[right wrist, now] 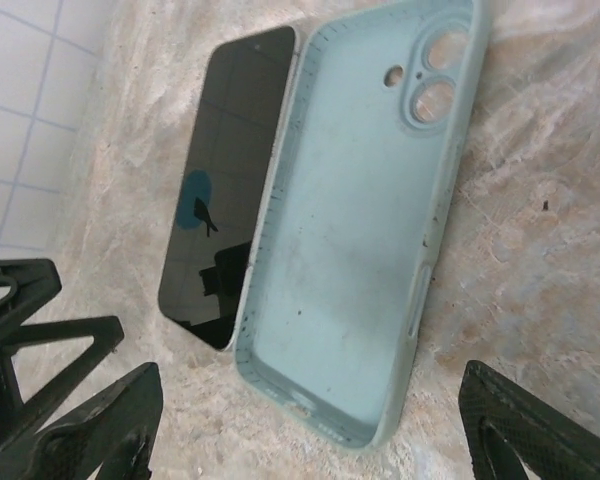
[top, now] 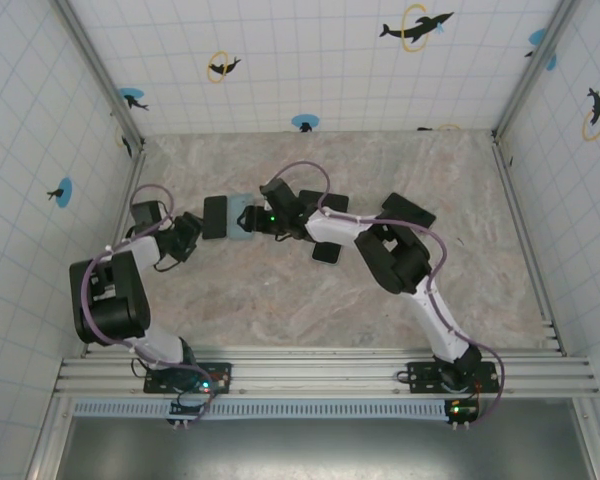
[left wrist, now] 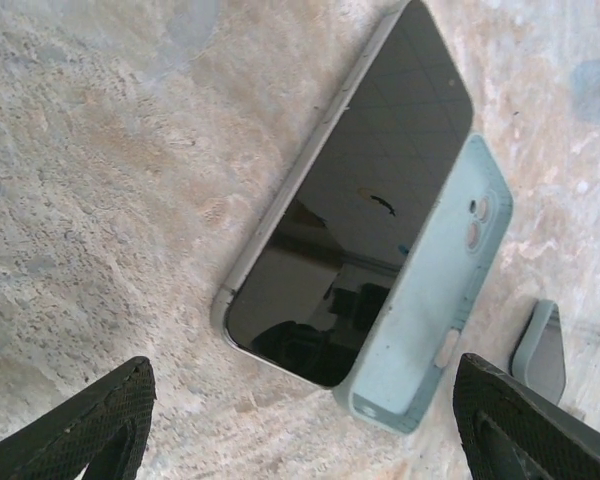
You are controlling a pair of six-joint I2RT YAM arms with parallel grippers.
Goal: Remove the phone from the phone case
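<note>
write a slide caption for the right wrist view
Phone lying screen-up beside its empty pale blue case on the table, right gripper open above them.

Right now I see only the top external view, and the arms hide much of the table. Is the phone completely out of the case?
Observer: Yes. In the right wrist view the case lies empty, open side up, and the phone lies beside it, screen up.
Operator: Does either gripper hold something?
Observer: No. The right gripper is open and grips nothing.
Operator: And the left one?
Observer: The left gripper is open too, with the phone lying just ahead of it on the table.
</note>
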